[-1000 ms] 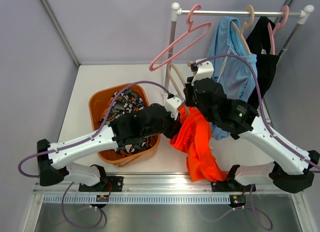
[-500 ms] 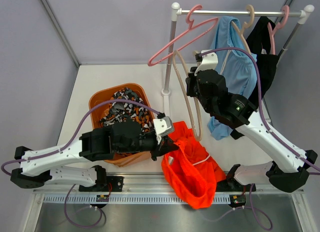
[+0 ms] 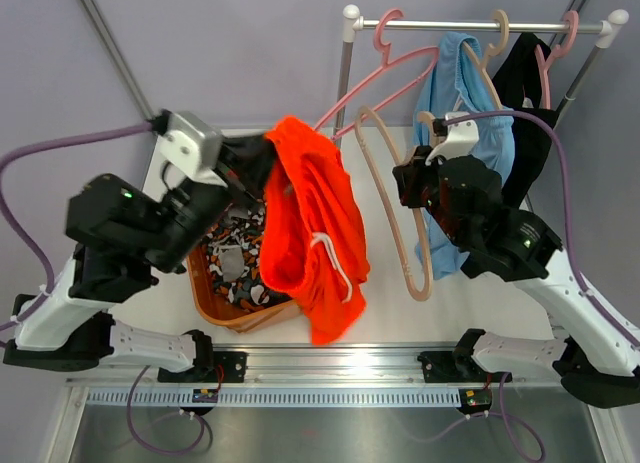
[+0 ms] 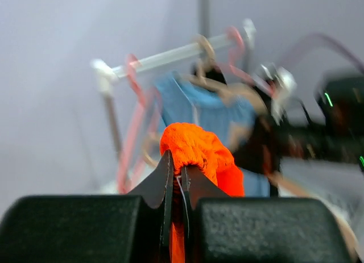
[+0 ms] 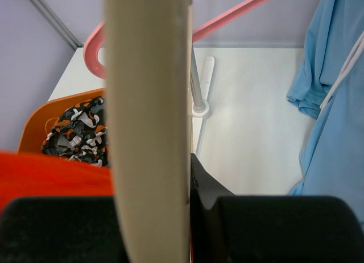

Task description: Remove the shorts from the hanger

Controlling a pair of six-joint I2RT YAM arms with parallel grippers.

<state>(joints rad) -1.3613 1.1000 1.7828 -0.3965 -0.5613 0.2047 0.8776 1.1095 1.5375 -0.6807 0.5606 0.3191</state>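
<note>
My left gripper (image 3: 264,163) is raised above the basket and shut on the bright orange shorts (image 3: 312,228), which hang down over the basket's right side. The left wrist view shows orange fabric (image 4: 196,152) pinched between my fingers (image 4: 177,169). My right gripper (image 3: 418,183) is shut on a bare beige hanger (image 3: 400,223), off the rail; the hanger (image 5: 148,104) fills the right wrist view, clamped in the gripper (image 5: 156,180). The camouflage shorts (image 3: 230,258) lie in the basket. The light blue shorts (image 3: 462,93) and black shorts (image 3: 525,103) hang on the rail.
An orange basket (image 3: 225,308) stands at the table's left front. A white clothes rail (image 3: 480,26) on posts stands at the back right. An empty pink hanger (image 3: 385,78) hangs tilted at the rail's left end. Grey walls close in on both sides.
My left arm swung up and to the left, carrying the orange shorts from the table's front to over the basket. My right gripper moved right with the beige hanger.
</note>
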